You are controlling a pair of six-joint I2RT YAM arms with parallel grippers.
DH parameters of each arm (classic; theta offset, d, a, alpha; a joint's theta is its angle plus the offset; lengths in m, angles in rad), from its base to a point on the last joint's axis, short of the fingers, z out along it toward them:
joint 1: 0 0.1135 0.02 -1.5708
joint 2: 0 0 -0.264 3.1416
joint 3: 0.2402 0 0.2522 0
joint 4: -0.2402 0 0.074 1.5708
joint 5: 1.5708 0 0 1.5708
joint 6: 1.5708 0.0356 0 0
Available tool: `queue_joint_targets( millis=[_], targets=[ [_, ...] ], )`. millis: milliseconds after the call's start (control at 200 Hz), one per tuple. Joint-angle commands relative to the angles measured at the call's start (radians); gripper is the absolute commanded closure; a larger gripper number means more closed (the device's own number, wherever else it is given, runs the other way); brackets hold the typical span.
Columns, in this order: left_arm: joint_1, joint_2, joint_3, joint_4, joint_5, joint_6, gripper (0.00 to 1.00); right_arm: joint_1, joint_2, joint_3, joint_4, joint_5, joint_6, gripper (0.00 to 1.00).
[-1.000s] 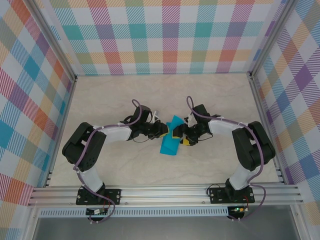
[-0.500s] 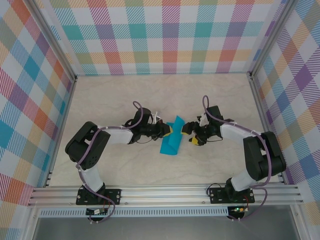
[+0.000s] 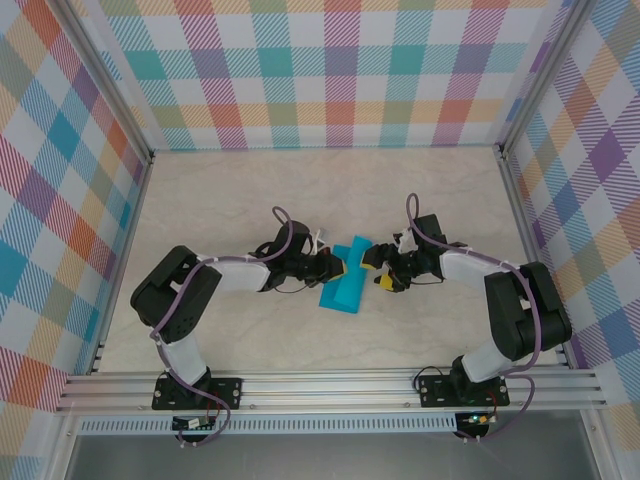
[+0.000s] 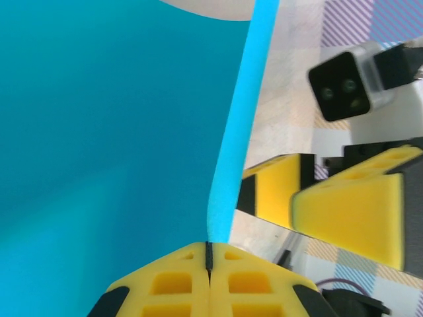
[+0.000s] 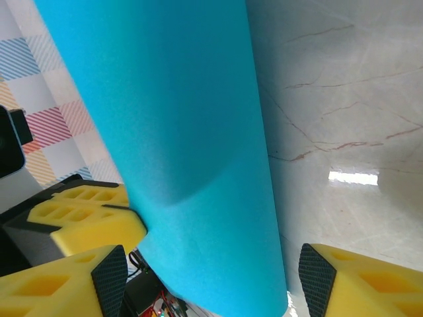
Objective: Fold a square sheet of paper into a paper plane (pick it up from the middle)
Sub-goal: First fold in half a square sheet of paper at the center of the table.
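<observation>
The two arms meet over the middle of the marbled table [image 3: 250, 200]. The left gripper [image 3: 343, 263] is clamped tight on the teal sheet of paper [image 3: 342, 291]; from its wrist, the sheet [image 4: 119, 132] runs edge-on straight into the seam between the closed yellow fingertips [image 4: 185, 284]. The paper looks folded into a narrow strip, its middle lifted at the left gripper and its near end down on the table. The right gripper [image 3: 377, 270] sits just beside it with fingers spread wide, gripping nothing, the sheet [image 5: 192, 145] hanging in front of them.
</observation>
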Motion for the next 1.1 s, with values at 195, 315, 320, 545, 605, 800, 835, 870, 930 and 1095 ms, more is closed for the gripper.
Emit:
queue_joint_targets(
  millis=[195,315,320,545,605,800,835,870,930,1095],
  targets=[
    [0.008,-0.033,0.059,-0.222,-0.117,0.102,1.00,0.003,0.068,0.022,-0.026,0.010,-0.026,0.38],
    [0.013,-0.017,0.066,-0.225,-0.118,0.103,1.00,0.023,0.099,0.039,-0.026,0.025,-0.031,0.41],
    [0.014,-0.016,0.067,-0.225,-0.118,0.103,1.00,0.024,0.100,0.040,-0.026,0.025,-0.030,0.41],
    [0.028,-0.003,0.090,-0.254,-0.106,0.133,0.99,0.065,0.160,0.082,-0.019,0.052,-0.023,0.44],
    [0.033,0.002,0.095,-0.263,-0.106,0.140,0.98,0.070,0.175,0.091,-0.018,0.049,-0.022,0.47],
    [0.040,0.005,0.087,-0.267,-0.120,0.138,0.96,0.080,0.200,0.104,0.005,0.030,-0.030,0.53],
    [0.040,0.003,0.086,-0.267,-0.118,0.139,0.96,0.080,0.201,0.104,0.019,0.016,-0.031,0.53],
    [0.040,0.003,0.088,-0.269,-0.119,0.140,0.96,0.080,0.203,0.104,0.026,0.008,-0.031,0.51],
    [0.040,0.004,0.089,-0.276,-0.125,0.141,0.95,0.080,0.210,0.109,0.028,0.002,-0.035,0.50],
    [0.042,0.012,0.093,-0.286,-0.131,0.140,0.94,0.087,0.235,0.119,0.037,-0.007,-0.041,0.50]
  ],
)
